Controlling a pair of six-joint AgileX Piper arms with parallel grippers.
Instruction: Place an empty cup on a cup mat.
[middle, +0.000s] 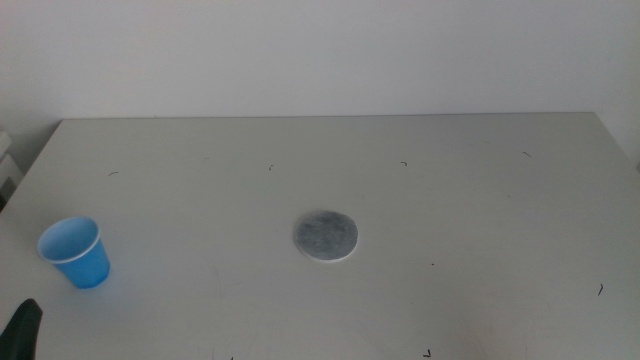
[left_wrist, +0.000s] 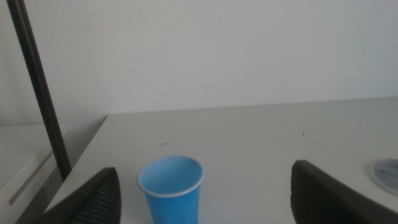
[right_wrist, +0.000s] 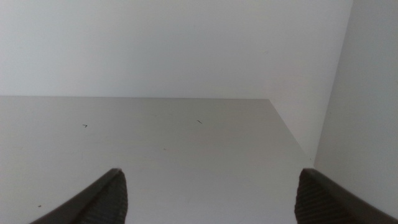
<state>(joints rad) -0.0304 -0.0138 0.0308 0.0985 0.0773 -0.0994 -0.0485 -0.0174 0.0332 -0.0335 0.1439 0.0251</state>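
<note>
The blue cup (middle: 75, 252) stands upright and empty at the table's left side. The grey round cup mat (middle: 325, 236) lies flat near the middle of the table, well to the cup's right. My left gripper (left_wrist: 205, 196) is open, its jaws spread wide apart with the cup (left_wrist: 171, 188) just ahead of them, untouched; the mat's edge (left_wrist: 387, 170) shows to one side. Only a dark tip of this gripper (middle: 22, 328) shows at the middle view's bottom left corner. My right gripper (right_wrist: 208, 199) is open and empty, facing bare table, and is out of the middle view.
A dark vertical pole (left_wrist: 38, 87) stands beside the table's left edge. A white wall (right_wrist: 367, 93) borders the table's right side. Besides the cup and mat, the table top (middle: 480, 200) carries only small dark specks.
</note>
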